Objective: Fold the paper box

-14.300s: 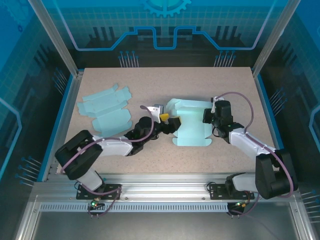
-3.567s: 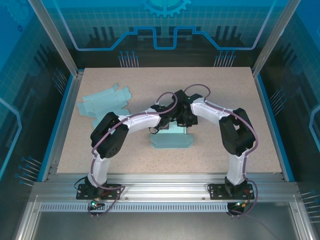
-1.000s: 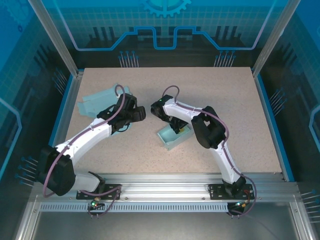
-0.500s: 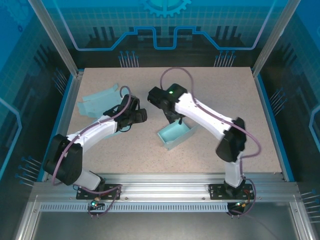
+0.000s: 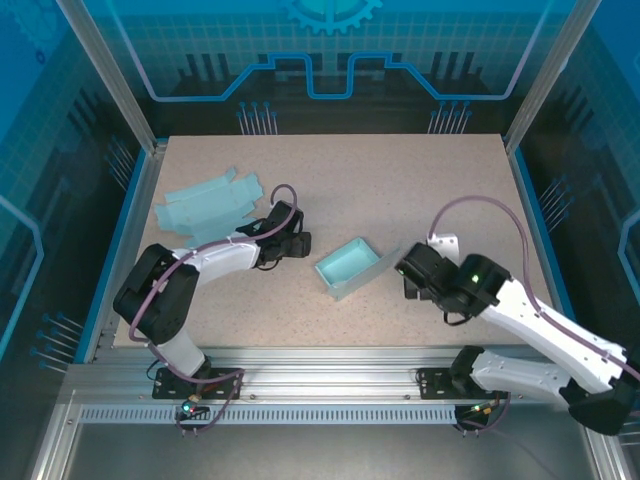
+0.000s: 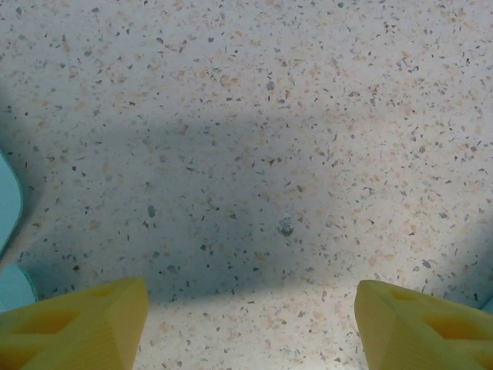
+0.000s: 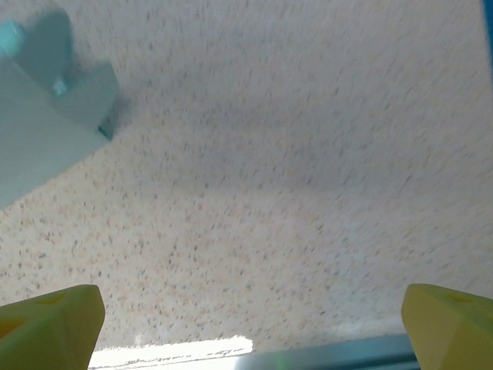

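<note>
The paper box (image 5: pixel 348 268) is light teal, folded into an open tray, and stands at the table's middle. It also shows as a teal corner (image 7: pixel 38 131) at the upper left of the right wrist view. My left gripper (image 5: pixel 298 244) lies just left of the box, apart from it. Its yellow fingertips (image 6: pixel 77 324) stand wide apart over bare table, so my left gripper (image 6: pixel 250 327) is open and empty. My right gripper (image 5: pixel 410 271) is just right of the box, not touching it. In its own view my right gripper (image 7: pixel 250 327) is open with nothing between its fingers.
Flat unfolded teal box blanks (image 5: pixel 205 205) lie at the far left of the table (image 5: pixel 450 180), behind my left arm. A sliver of teal paper (image 6: pixel 8 208) shows at the left edge of the left wrist view. Metal frame posts stand around the table.
My right arm has pulled away from over the box to its right near side, with its jaws opened wide. My left gripper is now just left of the box.
</note>
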`<move>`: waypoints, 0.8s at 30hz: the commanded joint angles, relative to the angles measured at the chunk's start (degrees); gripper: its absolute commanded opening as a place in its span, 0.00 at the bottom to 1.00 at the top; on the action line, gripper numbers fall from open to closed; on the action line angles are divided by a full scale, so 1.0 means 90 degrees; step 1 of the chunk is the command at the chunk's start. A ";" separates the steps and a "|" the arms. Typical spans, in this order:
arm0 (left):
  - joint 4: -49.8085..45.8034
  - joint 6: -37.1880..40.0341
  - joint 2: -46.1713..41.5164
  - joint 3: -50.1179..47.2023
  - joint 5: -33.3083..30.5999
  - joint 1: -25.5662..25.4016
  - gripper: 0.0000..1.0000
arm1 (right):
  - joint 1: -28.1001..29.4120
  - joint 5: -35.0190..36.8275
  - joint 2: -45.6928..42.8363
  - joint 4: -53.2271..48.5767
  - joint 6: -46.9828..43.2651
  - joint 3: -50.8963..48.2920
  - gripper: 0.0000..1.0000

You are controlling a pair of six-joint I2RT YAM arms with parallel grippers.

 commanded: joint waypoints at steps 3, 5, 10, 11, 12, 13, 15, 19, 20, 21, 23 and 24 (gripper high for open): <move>0.0360 -0.0019 -0.0130 -0.0136 -0.0058 -0.0029 0.80 | 0.0012 -0.1002 -0.0454 0.1506 0.0879 -0.1622 1.00; 0.0348 -0.0054 -0.0135 -0.0165 -0.0090 -0.0041 0.86 | 0.0013 -0.1280 -0.0420 0.2149 0.0999 -0.2138 1.00; 0.0249 -0.0058 0.0060 -0.0168 -0.0188 -0.0048 0.99 | -0.0003 -0.1450 -0.0170 0.3473 0.1223 -0.2854 0.83; 0.0221 -0.0051 0.0128 -0.0148 -0.0218 -0.0042 0.99 | -0.0047 -0.1506 -0.0098 0.3818 0.1193 -0.2948 0.79; 0.0199 -0.0053 0.0190 -0.0120 -0.0233 -0.0048 0.99 | -0.0111 -0.1596 -0.0033 0.4083 0.1127 -0.3008 0.75; 0.0163 -0.0051 0.0272 -0.0084 -0.0222 -0.0048 0.99 | -0.0215 -0.1726 0.0076 0.4398 0.1045 -0.3055 0.72; 0.0041 -0.0060 0.0404 0.0017 -0.0159 -0.0065 0.99 | -0.0426 -0.2035 0.0376 0.4914 0.0834 -0.3057 0.65; -0.0069 -0.0040 0.0496 0.0034 -0.0145 -0.0187 0.99 | -0.0718 -0.2485 0.1217 0.5634 0.0486 -0.2848 0.52; -0.0090 -0.0050 0.0499 0.0014 -0.0149 -0.0209 0.99 | -0.0763 -0.2535 0.1420 0.5762 0.0421 -0.2764 0.49; -0.0107 -0.0059 0.0501 -0.0008 -0.0126 -0.0220 0.99 | -0.0794 -0.2550 0.1606 0.5847 0.0369 -0.2689 0.49; -0.0159 -0.0096 0.0489 -0.0072 -0.0073 -0.0237 0.99 | -0.0884 -0.2581 0.1972 0.6006 0.0245 -0.2503 0.49; -0.0168 -0.0116 0.0481 -0.0112 -0.0036 -0.0247 0.99 | -0.0932 -0.2616 0.2113 0.6082 0.0185 -0.2432 0.49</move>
